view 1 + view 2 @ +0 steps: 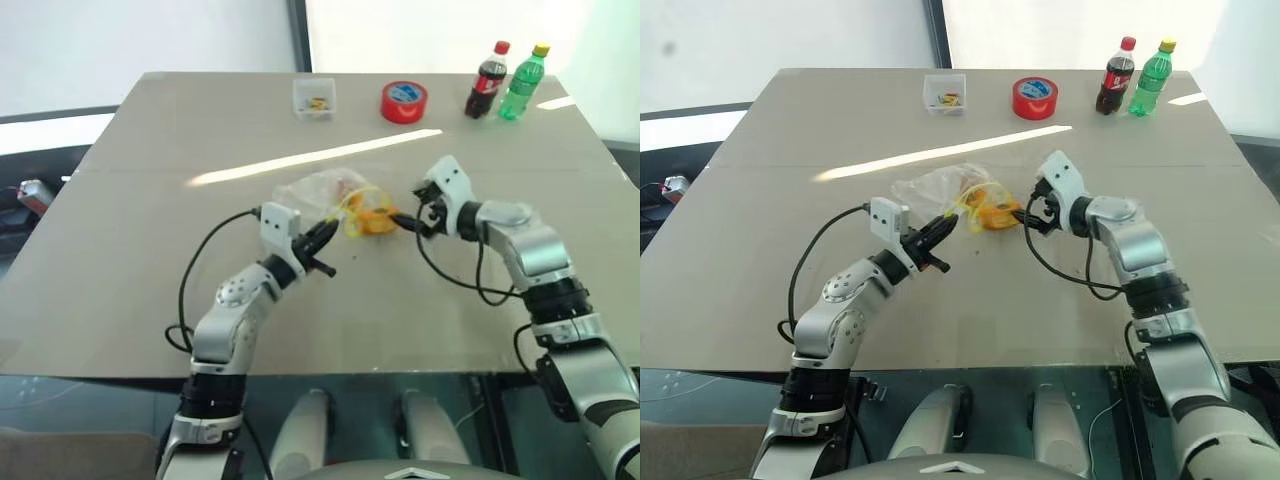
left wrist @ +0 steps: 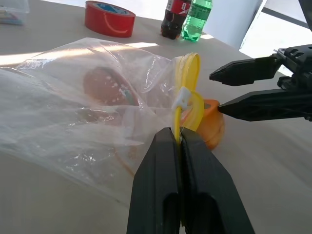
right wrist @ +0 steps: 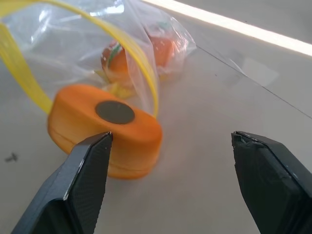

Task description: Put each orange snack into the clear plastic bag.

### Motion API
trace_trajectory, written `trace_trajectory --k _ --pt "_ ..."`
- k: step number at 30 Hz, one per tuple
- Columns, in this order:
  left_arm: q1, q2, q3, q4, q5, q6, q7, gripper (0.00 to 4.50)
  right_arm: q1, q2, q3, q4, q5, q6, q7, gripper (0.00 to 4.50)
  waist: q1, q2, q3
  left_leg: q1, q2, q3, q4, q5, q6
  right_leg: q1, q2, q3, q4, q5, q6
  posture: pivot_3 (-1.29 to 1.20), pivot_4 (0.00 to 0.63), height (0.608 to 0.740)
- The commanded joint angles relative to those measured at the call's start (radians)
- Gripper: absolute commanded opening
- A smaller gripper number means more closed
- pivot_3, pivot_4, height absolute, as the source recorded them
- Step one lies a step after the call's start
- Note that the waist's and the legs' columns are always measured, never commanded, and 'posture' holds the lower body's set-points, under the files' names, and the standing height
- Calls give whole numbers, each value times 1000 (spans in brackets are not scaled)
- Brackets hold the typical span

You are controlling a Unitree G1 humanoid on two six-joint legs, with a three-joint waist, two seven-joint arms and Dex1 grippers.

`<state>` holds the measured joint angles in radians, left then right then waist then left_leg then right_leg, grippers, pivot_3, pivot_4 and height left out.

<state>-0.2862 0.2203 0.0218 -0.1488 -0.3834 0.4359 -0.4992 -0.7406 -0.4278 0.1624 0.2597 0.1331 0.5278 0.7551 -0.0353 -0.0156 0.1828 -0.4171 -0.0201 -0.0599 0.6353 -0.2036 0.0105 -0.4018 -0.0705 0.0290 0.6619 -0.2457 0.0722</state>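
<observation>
Left gripper (image 2: 180, 141) pinches clear plastic bag (image 2: 83, 112); orange snack (image 3: 114, 61) inside.

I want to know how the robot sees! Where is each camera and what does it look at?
Eye views: on the head, looking down at the table and both arms.
Left wrist view: along the shut left gripper pinching the clear plastic bag.
Right wrist view: between the open right gripper fingers at an orange snack.
All share the bag.
</observation>
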Motion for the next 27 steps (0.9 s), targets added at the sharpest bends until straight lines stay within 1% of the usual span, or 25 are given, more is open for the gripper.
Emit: trace_trajectory --k 1,4,9,14,22,27 --pt "-3 6 4 -46 -15 -4 -3 0 16 -27 34 6 -38 -55 36 3964 -1 0 0 0 0 0 0 0 0 0 0 0 0 0 0 0 150 740" --pt "-5 10 7 -35 -15 -9 -6 0 21 -26 78 51 -88 -98 37 3964 -4 0 0 0 0 0 0 0 0 0 0 0 0 0 0 0 150 740" --pt "-8 13 8 -30 -15 -10 -9 0 -13 34 84 122 -126 -143 -24 3964 -6 0 0 1 0 0 0 0 0 0 0 0 0 0 0 0 150 740" --pt "-1 18 4 -32 -13 -12 -17 0 -88 140 -17 125 -61 -122 -97 3964 -5 0 0 1 1 0 0 0 0 0 1 0 1 0 0 0 150 740" --pt "22 14 -5 -47 -18 -8 -29 0 -133 191 -37 209 -70 -156 -150 3964 3 0 0 1 0 -2 0 0 0 0 0 0 0 0 0 0 150 740" --pt "28 12 -10 -47 -17 -11 -30 0 -173 243 -74 295 -42 -186 -171 3964 -6 0 0 1 0 -2 0 0 0 0 0 1 0 0 0 0 150 740"
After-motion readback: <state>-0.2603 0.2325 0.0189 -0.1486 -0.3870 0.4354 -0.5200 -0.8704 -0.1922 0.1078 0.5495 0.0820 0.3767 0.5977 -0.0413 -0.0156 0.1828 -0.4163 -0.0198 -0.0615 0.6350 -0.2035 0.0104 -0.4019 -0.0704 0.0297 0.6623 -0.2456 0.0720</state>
